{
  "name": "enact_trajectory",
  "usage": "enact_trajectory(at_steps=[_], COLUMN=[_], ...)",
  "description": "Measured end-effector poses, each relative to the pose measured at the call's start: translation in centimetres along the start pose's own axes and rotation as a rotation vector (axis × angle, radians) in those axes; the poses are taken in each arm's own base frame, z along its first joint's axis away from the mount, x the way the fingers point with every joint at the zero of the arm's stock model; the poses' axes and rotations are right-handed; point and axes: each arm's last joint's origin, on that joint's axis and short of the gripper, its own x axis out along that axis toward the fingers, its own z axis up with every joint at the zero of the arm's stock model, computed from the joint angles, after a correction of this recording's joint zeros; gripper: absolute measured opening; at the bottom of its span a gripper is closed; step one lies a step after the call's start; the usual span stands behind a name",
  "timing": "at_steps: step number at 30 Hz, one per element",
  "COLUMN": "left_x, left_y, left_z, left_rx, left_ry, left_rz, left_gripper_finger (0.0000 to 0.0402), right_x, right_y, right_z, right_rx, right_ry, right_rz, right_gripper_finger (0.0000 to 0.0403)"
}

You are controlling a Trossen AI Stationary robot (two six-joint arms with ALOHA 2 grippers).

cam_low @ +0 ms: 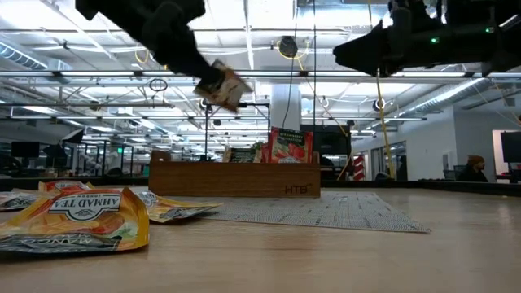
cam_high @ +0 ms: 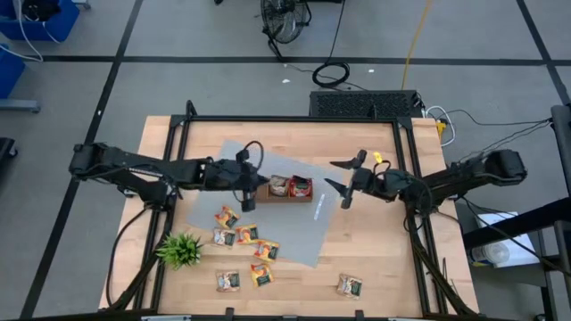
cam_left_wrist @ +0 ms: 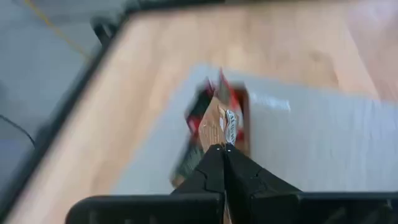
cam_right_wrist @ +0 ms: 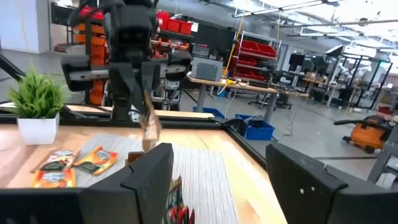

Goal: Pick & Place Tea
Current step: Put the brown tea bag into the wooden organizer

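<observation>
A wooden table is carrying a grey mat, with a tray sitting on it. Sachets are lying across the mat's near edge and the bare wood, a plant standing just beside them.

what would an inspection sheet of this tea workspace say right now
surface: wooden table with a grey mat under the wooden tray
job's things: sachets standing in the tray; loose tea sachets near the plant, one apart
clutter: small green plant
grippers: left gripper shut on a sachet, raised beside the tray's left end; right gripper open, right of the tray
cables: black cable coil and yellow cable on the floor
surroundings: shelving, workbenches, a seated person
</observation>
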Motion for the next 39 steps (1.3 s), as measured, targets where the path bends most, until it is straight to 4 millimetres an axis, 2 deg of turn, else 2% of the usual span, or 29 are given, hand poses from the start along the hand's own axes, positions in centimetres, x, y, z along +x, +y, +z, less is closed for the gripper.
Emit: enact_trajectory(at_steps=[6,9,15,21,27,39], left_x=[1.3,2.6,6.3,9.2,9.8,10.0], left_y=[-0.1,0.1,0.5,0.1,0.0,0.9], left_z=[0.8,2.1,2.3,2.5,2.6,2.6], left_rx=[0.016,0.034,0.075,0.14,0.15,0.108], left_ry=[0.145,0.195,0.439,0.538,0.614,0.612], left_rz=[-0.074,-0.099,-0.084,-0.112,-0.12,-0.097], left_gripper_finger=[0.0001,0.0001,0.0,0.0,0.0,0.0008], right_x=[-0.8,-0.8,-0.8,-0.8,-0.8,-0.8], right_y=[-0.6,-0.7,-0.7,-0.7,-0.7,-0.7], right_z=[-0.8,-0.8,-0.8,-0.9,-0.9,-0.9], right_rx=[0.03,0.031,0.03,0.024,0.023,0.02], right_ry=[0.013,0.011,0.009,0.019,0.019,0.02], right_rz=[-0.021,-0.026,-0.026,-0.024,-0.024,-0.023], right_gripper_finger=[0.0225,0.0219,0.0215,0.0214,0.0213,0.021])
